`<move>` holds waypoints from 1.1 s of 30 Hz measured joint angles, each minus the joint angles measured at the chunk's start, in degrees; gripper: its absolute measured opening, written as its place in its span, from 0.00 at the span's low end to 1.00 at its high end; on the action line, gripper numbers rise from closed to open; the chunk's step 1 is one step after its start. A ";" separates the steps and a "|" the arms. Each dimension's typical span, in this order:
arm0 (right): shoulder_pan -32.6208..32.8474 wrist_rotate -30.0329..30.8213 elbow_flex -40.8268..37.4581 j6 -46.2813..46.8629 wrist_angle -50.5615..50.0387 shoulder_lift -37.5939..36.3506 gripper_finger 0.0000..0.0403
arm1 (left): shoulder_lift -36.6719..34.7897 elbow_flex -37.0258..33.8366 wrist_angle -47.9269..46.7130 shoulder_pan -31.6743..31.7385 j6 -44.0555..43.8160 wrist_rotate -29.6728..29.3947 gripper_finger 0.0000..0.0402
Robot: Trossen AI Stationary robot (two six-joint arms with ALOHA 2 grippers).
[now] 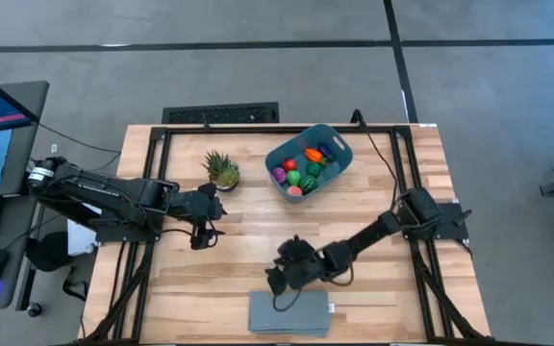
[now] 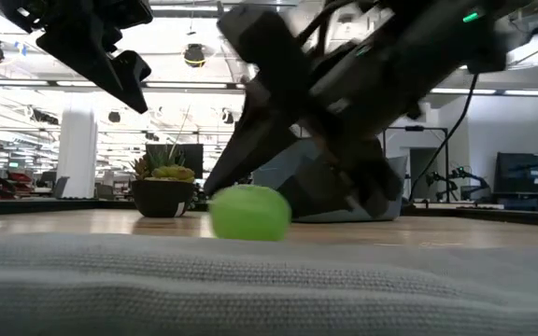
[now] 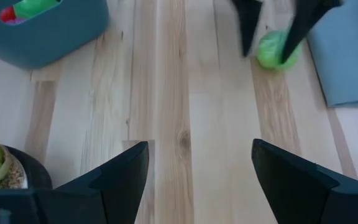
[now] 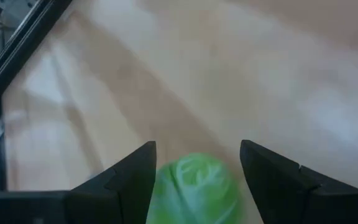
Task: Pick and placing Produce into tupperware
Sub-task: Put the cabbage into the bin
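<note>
Between the spread fingers of the right pincer (image 4: pixel 194 165): 1 green toy vegetable (image 4: pixel 194 190) on the surface (image 1: pixel 392 288), straddled for a grasp | tupperware (image 1: pixel 339 161) well beyond, holding other produce | left pincer (image 3: pixel 197 165) released, waiting.

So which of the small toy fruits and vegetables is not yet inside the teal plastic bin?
The round light-green toy, alone on the wood between the open right gripper's fingers; the others lie in the teal bin.
</note>
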 joint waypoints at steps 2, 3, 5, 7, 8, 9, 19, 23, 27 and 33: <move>1.71 2.25 0.00 1.35 -0.05 0.00 0.63 | 0.01 0.00 -0.03 0.00 0.05 0.00 0.68; 2.51 3.51 0.00 2.05 0.01 0.00 0.63 | 0.00 0.00 0.00 0.00 0.12 0.00 0.68; 3.84 6.05 0.00 3.72 0.10 -0.03 0.63 | 0.00 0.00 0.02 0.00 0.71 -0.05 0.68; 4.88 7.80 0.00 4.75 0.05 -0.04 0.63 | -0.01 0.00 0.23 0.00 1.52 -0.51 0.68; 5.43 8.38 0.00 5.19 -0.12 -0.04 0.63 | -0.01 0.00 0.46 0.00 1.85 -0.70 0.68; 5.89 8.56 0.00 5.55 -0.48 -0.07 0.63 | 0.01 0.00 0.80 0.00 2.21 -0.70 0.68; 7.60 6.53 0.00 8.77 -6.36 -0.13 0.63 | 0.01 0.00 2.72 1.28 3.04 -0.48 0.68; 7.60 5.08 0.00 8.41 -6.55 -0.15 0.63 | 0.01 0.00 2.70 1.25 2.81 -0.15 0.68; 7.39 5.08 0.00 8.41 -6.52 -0.15 0.63 | 0.01 0.00 2.72 1.25 2.71 -0.13 0.68; 5.17 3.40 0.00 7.09 -6.38 -0.22 0.63 | 0.01 0.00 3.10 1.25 2.56 -0.15 0.68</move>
